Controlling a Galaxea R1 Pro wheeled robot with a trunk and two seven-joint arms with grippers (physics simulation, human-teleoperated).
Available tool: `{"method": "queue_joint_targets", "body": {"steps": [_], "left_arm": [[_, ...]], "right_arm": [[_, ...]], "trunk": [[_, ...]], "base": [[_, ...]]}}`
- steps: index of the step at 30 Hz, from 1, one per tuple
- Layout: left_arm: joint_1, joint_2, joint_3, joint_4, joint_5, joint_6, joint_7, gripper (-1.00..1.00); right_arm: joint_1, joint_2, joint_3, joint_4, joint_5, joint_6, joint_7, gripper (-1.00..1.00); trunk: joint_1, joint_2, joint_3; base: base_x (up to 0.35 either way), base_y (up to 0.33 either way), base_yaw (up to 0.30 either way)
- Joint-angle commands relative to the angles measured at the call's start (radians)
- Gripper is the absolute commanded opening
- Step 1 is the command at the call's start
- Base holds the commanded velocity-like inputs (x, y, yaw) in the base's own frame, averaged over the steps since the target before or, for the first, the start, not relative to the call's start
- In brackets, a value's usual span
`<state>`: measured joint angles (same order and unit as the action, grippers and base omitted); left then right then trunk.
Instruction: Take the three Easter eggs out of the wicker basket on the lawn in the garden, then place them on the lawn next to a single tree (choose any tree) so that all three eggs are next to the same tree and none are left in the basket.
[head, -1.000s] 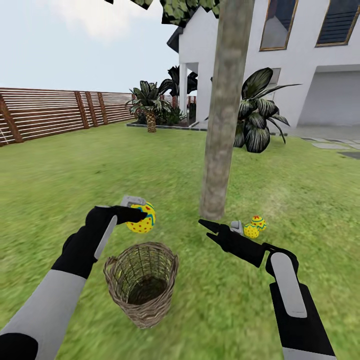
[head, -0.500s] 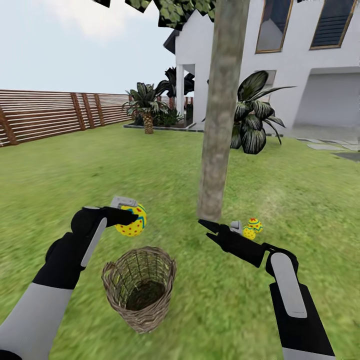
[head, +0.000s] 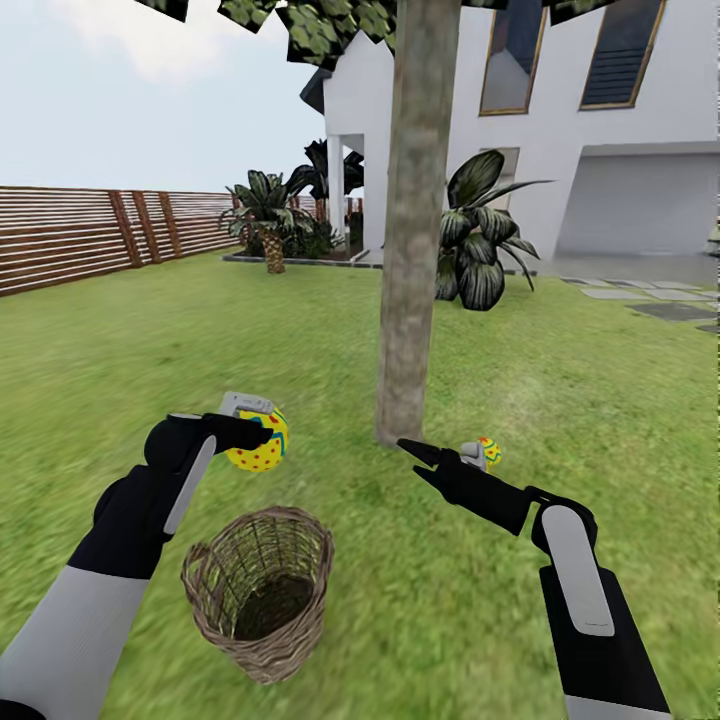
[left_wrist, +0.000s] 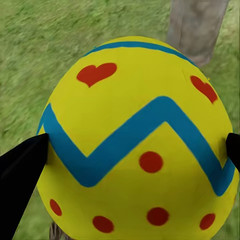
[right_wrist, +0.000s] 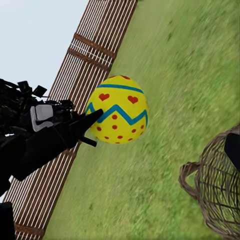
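My left gripper (head: 262, 422) is shut on a yellow Easter egg (head: 256, 450) with a blue zigzag, held in the air just beyond the wicker basket (head: 258, 590). The basket stands upright on the lawn (head: 120, 380), and only dark weave shows inside it. In the left wrist view the egg (left_wrist: 135, 100) sits between both black fingertips (left_wrist: 20, 170), with the tree trunk (left_wrist: 197, 25) beyond it. The tree (head: 405, 300) rises straight ahead. My right gripper (head: 412, 457) is open and empty near its base. Partly hidden behind it, another egg (head: 489, 450) lies on the grass.
A brown slat fence (head: 70, 235) runs along the left. The white house (head: 600, 150) and dark broad-leaved plants (head: 475, 250) stand behind the tree. Grey paving stones (head: 650, 300) lie at far right. The right wrist view shows the held egg (right_wrist: 117, 116) and basket (right_wrist: 217, 200).
The whole picture has shifted left, so the camera has moved. The left gripper still holds its egg, now a little farther from the basket. One of two eggs by the tree is now hidden.
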<state>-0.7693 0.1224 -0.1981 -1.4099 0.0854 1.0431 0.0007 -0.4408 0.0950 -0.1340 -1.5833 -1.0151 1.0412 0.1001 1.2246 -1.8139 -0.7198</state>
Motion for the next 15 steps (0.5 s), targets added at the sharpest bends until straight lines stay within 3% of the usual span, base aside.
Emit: {"method": "queue_joint_targets", "body": {"steps": [1, 15], "left_arm": [[-0.001, 0.001, -0.002, 0.000, 0.008, 0.004, 0.008, -1.00], [-0.002, -0.001, -0.007, 0.007, 0.008, 0.004, 0.028, -1.00]], "right_arm": [[-0.001, 0.001, -0.003, 0.000, 0.011, 0.006, 0.010, 1.00], [-0.001, 0.002, -0.008, 0.000, 0.010, 0.006, 0.010, 1.00]], "trunk": [[-0.004, 0.007, 0.003], [-0.058, 0.105, 0.061]], "base": [[0.000, 0.000, -0.153], [0.000, 0.000, -0.231]]}}
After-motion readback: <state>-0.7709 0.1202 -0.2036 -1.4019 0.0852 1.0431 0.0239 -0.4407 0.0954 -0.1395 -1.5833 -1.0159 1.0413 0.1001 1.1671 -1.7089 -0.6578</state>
